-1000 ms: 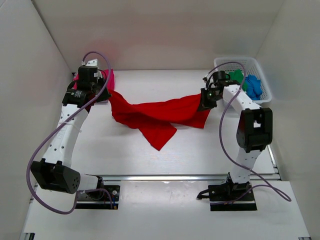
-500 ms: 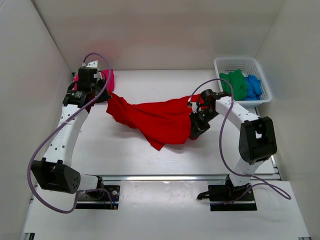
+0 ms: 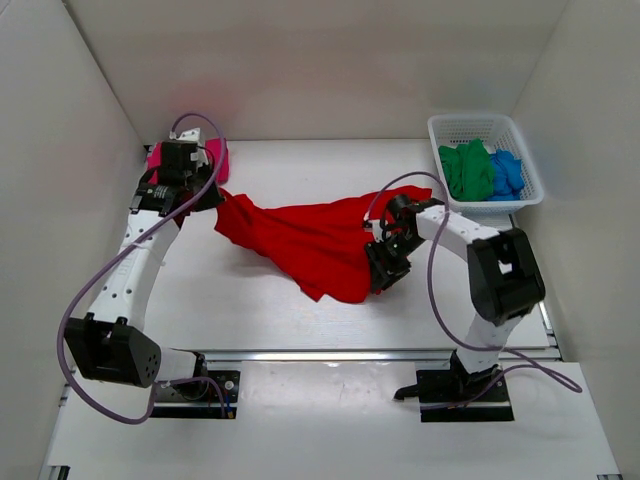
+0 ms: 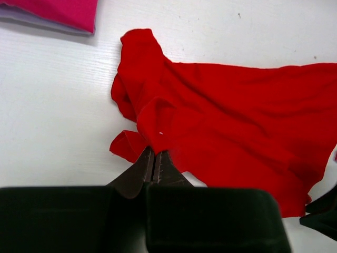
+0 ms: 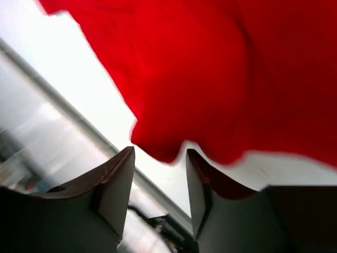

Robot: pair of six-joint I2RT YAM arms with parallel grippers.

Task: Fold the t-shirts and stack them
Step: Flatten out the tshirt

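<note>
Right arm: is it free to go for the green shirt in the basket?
Likely yes. The right gripper stands open at the red shirt's edge, holding nothing. The green shirt lies exposed in the open-topped basket on that arm's side, with nothing between them.

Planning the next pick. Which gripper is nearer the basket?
Right. The right gripper is at the red shirt's near right edge, short of the basket; the left gripper is across the table, beside the pink shirt.

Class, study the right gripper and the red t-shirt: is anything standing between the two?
Nothing visible does. The right gripper has its jaws open right at the edge of the red t-shirt; no other object lies between them.
</note>
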